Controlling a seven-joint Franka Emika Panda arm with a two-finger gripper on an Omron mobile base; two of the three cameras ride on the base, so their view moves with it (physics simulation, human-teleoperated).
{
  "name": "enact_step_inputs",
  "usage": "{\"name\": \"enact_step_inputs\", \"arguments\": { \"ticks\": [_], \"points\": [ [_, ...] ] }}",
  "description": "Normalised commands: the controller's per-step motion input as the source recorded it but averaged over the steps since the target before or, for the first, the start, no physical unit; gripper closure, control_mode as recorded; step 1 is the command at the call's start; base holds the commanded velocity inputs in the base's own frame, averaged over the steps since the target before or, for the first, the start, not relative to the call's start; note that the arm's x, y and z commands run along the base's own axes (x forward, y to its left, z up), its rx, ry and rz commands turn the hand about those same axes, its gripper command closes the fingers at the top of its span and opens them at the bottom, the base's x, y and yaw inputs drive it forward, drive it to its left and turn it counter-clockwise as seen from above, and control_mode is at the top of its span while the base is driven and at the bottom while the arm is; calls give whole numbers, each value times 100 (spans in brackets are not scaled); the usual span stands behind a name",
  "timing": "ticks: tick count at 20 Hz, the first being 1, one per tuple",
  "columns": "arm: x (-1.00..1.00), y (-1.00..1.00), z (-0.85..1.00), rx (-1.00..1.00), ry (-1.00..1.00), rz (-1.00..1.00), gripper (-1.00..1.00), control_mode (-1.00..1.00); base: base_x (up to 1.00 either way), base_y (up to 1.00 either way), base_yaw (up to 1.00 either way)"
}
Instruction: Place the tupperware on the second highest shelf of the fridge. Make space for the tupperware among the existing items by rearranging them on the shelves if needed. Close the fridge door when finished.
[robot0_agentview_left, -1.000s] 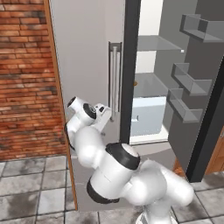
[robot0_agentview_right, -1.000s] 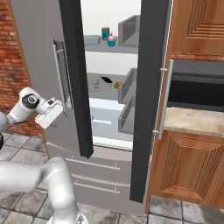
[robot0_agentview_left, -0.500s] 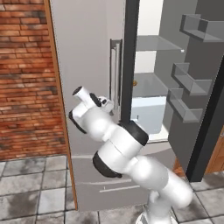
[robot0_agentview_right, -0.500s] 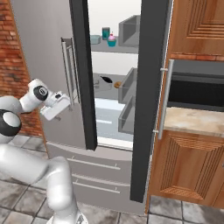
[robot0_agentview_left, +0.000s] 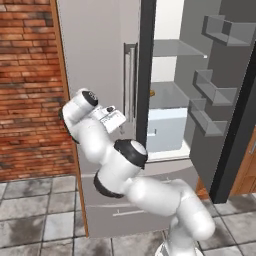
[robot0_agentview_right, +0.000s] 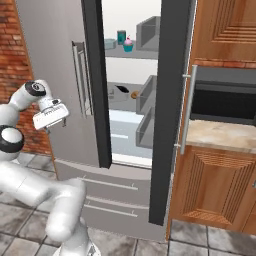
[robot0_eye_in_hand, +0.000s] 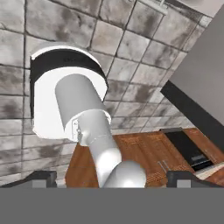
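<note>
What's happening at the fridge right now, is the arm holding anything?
No. The white arm's gripper hangs with open, empty jaws in front of the closed left door of the tall grey fridge, near its silver bar handle. The right door stands open. A pink-frosted cupcake and a dark teal can sit on the upper shelf.

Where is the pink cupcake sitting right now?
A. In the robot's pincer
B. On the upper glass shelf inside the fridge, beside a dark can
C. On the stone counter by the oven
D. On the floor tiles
B: the right base view shows the cupcake on the upper shelf next to the can.
</note>
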Motion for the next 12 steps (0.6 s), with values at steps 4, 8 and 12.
{"name": "enact_step_inputs", "arguments": {
  "ticks": [4, 8, 12],
  "points": [
    [-53, -45, -52, 5, -100, 46, -100, -100, 0, 0, 0],
    [-39, -65, -49, 9, -100, 46, -100, -100, 0, 0, 0],
    [-35, -78, -44, 12, -100, 42, -100, -100, 0, 0, 0]
  ]
}}
